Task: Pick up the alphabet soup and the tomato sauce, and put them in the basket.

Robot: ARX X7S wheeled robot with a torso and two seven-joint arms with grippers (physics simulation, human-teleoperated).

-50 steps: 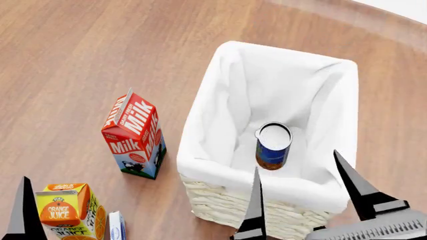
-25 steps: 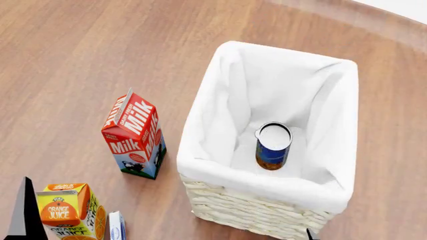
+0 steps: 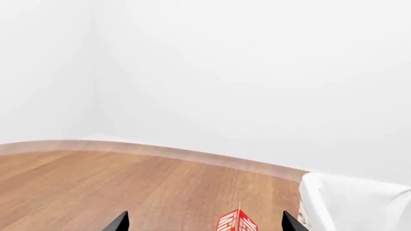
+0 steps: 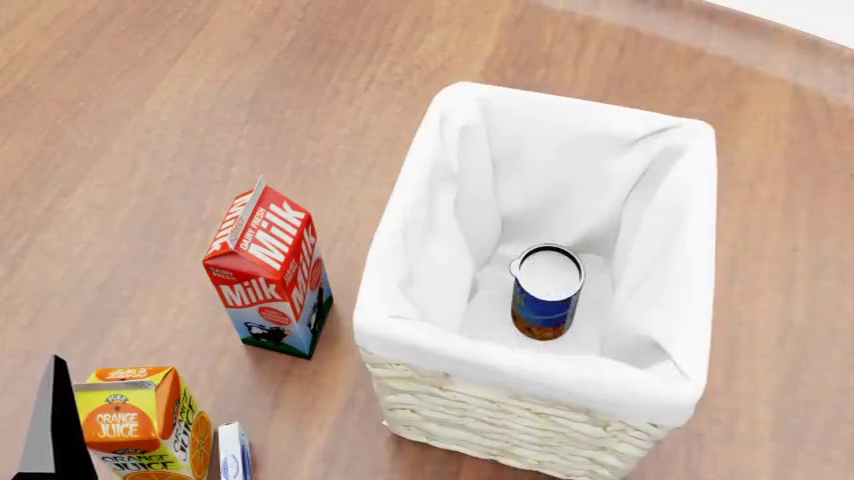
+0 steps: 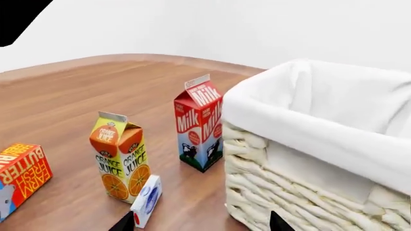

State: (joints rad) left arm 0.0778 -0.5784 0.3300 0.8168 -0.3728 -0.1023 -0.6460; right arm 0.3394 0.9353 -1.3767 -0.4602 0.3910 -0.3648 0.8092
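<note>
The alphabet soup [image 4: 546, 291], a blue-labelled can with a pale top, stands upright inside the basket [image 4: 441, 180] on its white lining. The tomato sauce is out of view. My left gripper [image 3: 205, 224] is open with nothing between its tips; it looks over the floor toward the milk carton [image 3: 237, 223] and the basket's cloth corner [image 3: 350, 202]. One of its fingers [image 4: 54, 425] shows at the head view's lower left. My right gripper [image 5: 202, 224] is open and empty, low beside the basket's wicker wall [image 5: 301, 202]. It does not show in the head view.
A milk carton [image 4: 268, 270] stands left of the basket. An orange juice carton [image 4: 140, 420] and a small white-and-blue box [image 4: 234, 452] sit nearer me. The right wrist view also shows a butter box [image 5: 19, 171]. All rest on a wooden floor.
My open right gripper, which stood over the basket's near rim, has pulled back out of the head view. The can, the cartons and my left finger have not moved.
</note>
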